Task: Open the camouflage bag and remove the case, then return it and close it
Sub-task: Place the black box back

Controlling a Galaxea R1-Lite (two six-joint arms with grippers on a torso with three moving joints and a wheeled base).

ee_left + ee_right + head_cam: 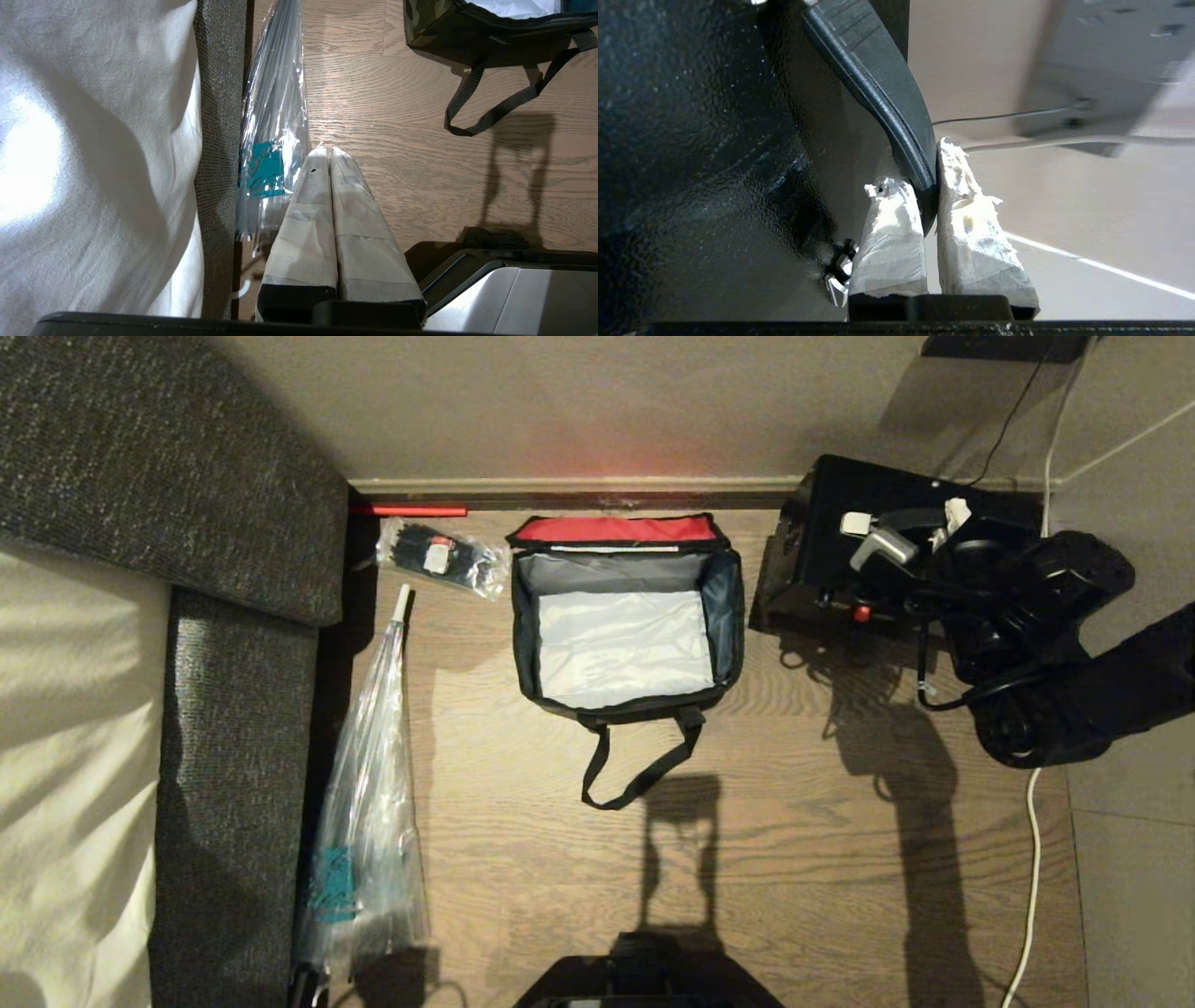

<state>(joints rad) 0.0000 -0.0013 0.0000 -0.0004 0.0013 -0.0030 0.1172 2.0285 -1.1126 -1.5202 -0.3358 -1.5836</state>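
Wooden floor running up to a skirting board, and right against that wall sits the camouflage bag (627, 616), lid flung back, red lining showing, its pale bottom bare, strap trailing toward the robot. Off to its right, clear of the bag, the case (822, 560) is out. Its long axis appears to run along the wall, parallel with the bag's mouth, though the arm hides a good part of it. The right gripper (927, 186) has its jaws clenched on the black handle (882, 93), the speckled face of the case hanging close beside them. So, by my reading, removal is done and the return trip is on. To do it well, keep that pinch firm, carry the case over level, line its long side with the bag's long side, and lower it straight between the walls. Further out, the left gripper (329, 156) is parked, jaws pressed together on nothing, beside a clear plastic umbrella (369, 784) along the sofa (233, 728).
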